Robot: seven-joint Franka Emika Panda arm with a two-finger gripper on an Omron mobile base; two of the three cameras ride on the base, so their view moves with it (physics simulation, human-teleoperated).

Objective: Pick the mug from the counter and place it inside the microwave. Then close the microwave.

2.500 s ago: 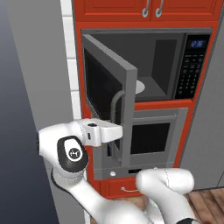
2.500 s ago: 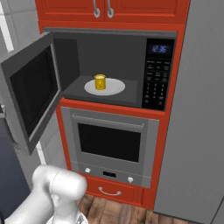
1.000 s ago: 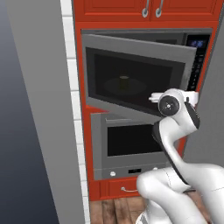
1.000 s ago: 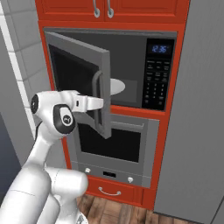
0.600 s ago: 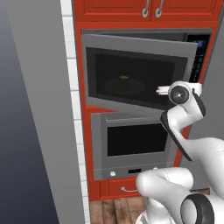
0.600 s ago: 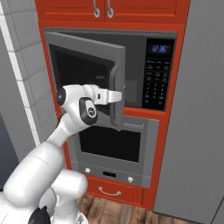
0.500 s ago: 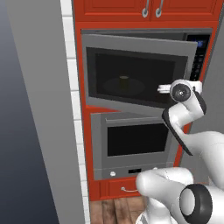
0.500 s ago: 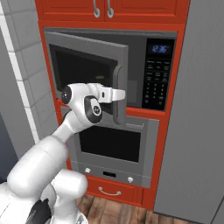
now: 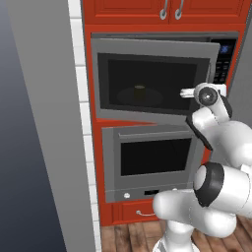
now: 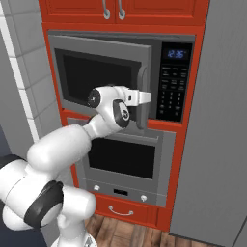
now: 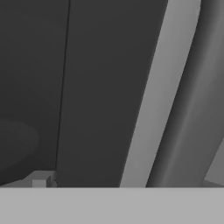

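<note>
Nearest the cameras, the white arm filled the lower right of the left base view and the lower left of the right base view, reaching up so that the hand point(image 10: 144, 98) pressed against the door of the microwave point(image 9: 152, 81) beside its bar handle point(image 10: 143, 99); whether its fingers were apart or together could not be told, since the hand view showed just the dark window and the grey handle close up. The door stood nearly shut, ajar at its right edge. It looked stiff and hinged on the left, so a steady push near the handle side seemed the place to bear on it, and it probably needed little force. Behind the glass, the mug point(image 9: 140, 92) sat dimly on the round plate point(image 9: 142, 97) at centre frame; glossy and small, it was likely light and somewhat slippery. Farther right, the keypad's blue display point(image 10: 176, 53) read "12:36"; other writing was illegible.
</note>
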